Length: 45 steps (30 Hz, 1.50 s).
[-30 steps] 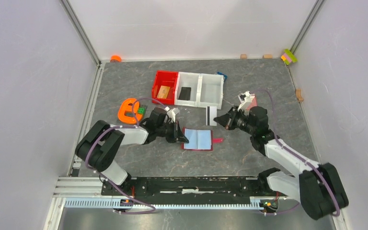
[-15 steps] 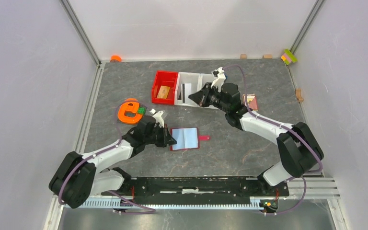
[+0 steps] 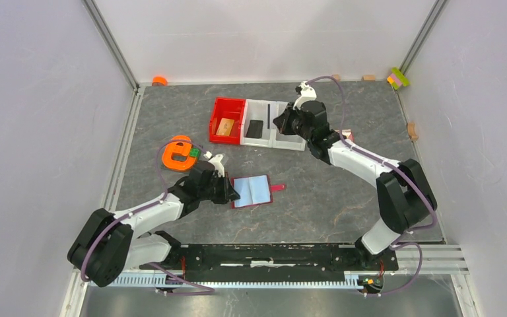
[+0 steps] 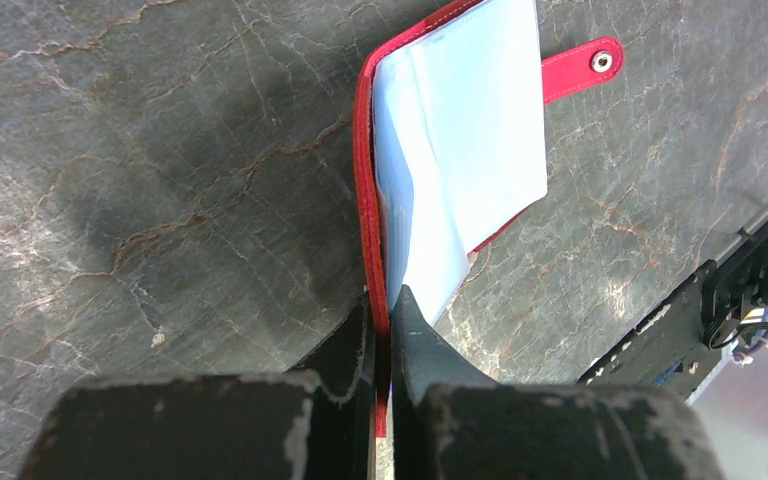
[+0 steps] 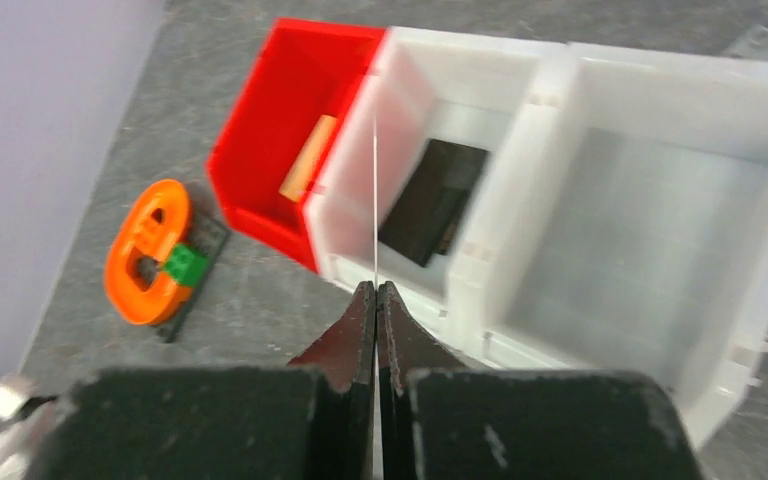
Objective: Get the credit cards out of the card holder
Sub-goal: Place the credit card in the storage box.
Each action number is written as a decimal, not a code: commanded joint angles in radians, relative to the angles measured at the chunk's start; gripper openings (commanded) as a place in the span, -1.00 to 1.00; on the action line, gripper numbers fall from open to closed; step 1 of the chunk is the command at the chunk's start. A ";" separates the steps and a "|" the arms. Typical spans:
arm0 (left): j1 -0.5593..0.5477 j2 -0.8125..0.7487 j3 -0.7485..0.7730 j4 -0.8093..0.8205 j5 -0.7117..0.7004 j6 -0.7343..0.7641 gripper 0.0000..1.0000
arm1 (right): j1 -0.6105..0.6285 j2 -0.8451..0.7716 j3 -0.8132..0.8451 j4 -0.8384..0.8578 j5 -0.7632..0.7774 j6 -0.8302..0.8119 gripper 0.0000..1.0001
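The left hand [image 4: 388, 300] is clamped on the open red wallet [image 4: 460, 140] at its edge; the right hand [image 5: 375, 292] pinches a thin card [image 5: 374, 190], edge-on, above the white bins [image 5: 520, 190].

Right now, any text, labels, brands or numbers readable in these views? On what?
None can be read.
Tan-orange card: no print legible.
Black card: no print legible.
Third card, in the right claw: edge-on, face hidden.
Card holder: sleeves look blank.

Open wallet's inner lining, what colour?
Pale blue; red folding wallet shows it best in left wrist view.
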 commanded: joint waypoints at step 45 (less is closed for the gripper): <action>-0.002 0.058 0.033 0.052 0.044 0.029 -0.88 | -0.044 -0.153 -0.217 -0.154 -0.073 -0.250 0.40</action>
